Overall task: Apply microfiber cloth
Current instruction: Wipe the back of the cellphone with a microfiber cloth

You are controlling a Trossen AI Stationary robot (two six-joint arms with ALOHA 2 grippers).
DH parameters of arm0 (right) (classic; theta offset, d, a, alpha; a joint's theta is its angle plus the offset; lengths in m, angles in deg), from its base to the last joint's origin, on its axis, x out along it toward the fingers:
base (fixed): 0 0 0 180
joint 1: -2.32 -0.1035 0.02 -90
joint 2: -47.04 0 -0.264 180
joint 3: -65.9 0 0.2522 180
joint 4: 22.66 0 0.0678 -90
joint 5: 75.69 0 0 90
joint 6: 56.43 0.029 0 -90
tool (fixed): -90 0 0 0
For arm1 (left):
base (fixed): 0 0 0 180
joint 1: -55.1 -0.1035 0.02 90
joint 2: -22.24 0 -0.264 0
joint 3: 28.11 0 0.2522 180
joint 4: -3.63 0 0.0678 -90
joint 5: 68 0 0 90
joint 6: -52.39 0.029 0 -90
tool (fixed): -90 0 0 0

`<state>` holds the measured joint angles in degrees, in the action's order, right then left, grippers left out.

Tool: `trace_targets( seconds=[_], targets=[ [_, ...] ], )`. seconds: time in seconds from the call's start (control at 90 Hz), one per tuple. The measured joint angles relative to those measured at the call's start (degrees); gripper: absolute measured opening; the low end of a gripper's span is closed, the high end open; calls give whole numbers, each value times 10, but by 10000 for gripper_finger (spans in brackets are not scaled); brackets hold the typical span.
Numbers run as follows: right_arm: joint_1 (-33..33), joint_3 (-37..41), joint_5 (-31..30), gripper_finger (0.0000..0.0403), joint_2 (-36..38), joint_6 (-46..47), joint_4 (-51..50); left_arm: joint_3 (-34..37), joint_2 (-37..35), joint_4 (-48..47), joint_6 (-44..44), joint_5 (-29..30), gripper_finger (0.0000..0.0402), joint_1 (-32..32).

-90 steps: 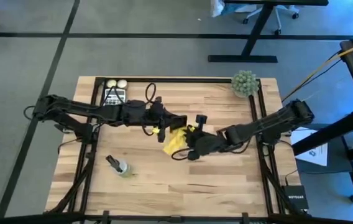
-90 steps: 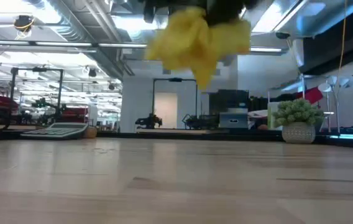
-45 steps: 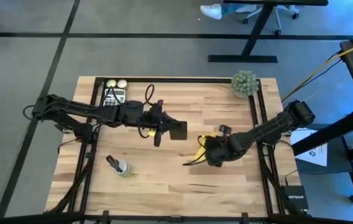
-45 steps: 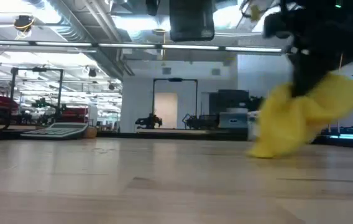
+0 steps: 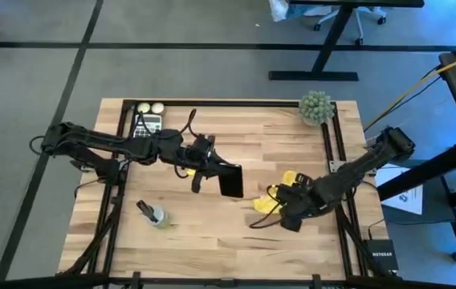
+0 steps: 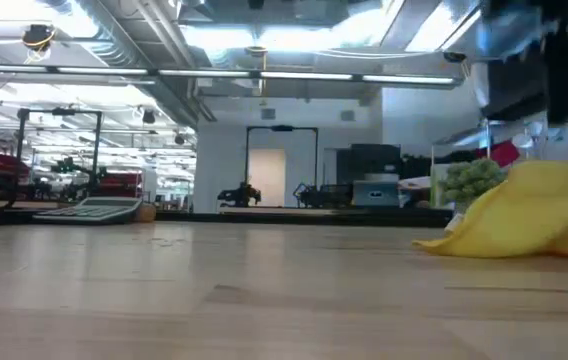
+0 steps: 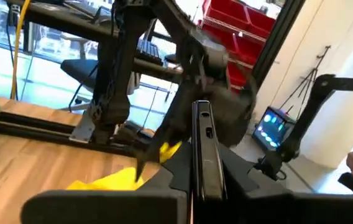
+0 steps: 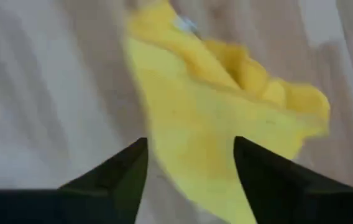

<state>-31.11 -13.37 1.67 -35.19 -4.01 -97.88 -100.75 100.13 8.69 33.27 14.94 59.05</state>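
Overhead camera, tabletop-level camera, 2 wrist cameras, all sharing microfiber cloth [image 5: 270, 202].

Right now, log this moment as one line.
left gripper: holding smartphone | right gripper: fingers open over microfiber cloth | cloth: lying on table

Microfiber cloth [image 5: 280, 193]: bright yellow, soft, crumpled into low wrinkled heap, laid on wooden tabletop. Seen in low view [image 6: 529, 213] as lumpy mound resting on table surface, one thin corner trailing flat. Positioned directly ahead of right gripper [image 8: 189, 180], whose fingers are spread apart either side of it; contact with fingertips probably none, though blur prevents certainty. Small pale tag seen at far edge.
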Motion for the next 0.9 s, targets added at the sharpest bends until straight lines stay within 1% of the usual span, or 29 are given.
trace_targets(
  seconds=[0.067, 0.144, 0.211, 0.278, 0.3, 0.333, 0.389, 0.467, 0.533, 0.644, 0.789, 0.844, 0.9],
  targets=[
    [-9, -16, -58, 241, 27, -17, 28, 0, 0, 0, -3, 0, 17, -2],
    [-15, -23, -160, 248, 55, -57, 85, 0, 0, 0, -3, 1, 17, -3],
    [-15, -23, -255, 250, 73, -109, 155, 0, 0, 0, -2, 1, 17, -3],
    [-14, -23, -339, 249, 80, -180, 240, 0, 0, 0, -1, 2, 17, -3],
    [-13, -23, -361, 248, 80, -206, 271, 0, 0, 0, -1, 2, 17, -3],
    [-5, -23, -376, 248, 80, -247, 314, 0, 0, -1, -1, 2, 17, -3],
    [11, -24, -354, 248, 75, -307, 373, 0, 0, -1, 0, 2, 17, -3],
    [39, -24, -265, 248, 62, -347, 431, 0, 0, -1, 1, 1, 17, -2],
    [65, -24, -212, 248, 41, -352, 466, 0, 0, -2, 4, 2, 17, -2],
    [98, -23, -182, 248, 4, -346, 485, 0, 0, -2, 11, 2, 17, -2],
    [122, -23, -108, 247, -35, -368, 538, 1, 0, -3, 14, 2, 20, -2],
    [122, -23, -103, 238, -40, -383, 549, 1, 0, -3, 15, 2, 24, -2],
    [122, -23, -111, 217, -40, -401, 548, 1, 0, -3, 17, 2, 26, -2]
  ],
)
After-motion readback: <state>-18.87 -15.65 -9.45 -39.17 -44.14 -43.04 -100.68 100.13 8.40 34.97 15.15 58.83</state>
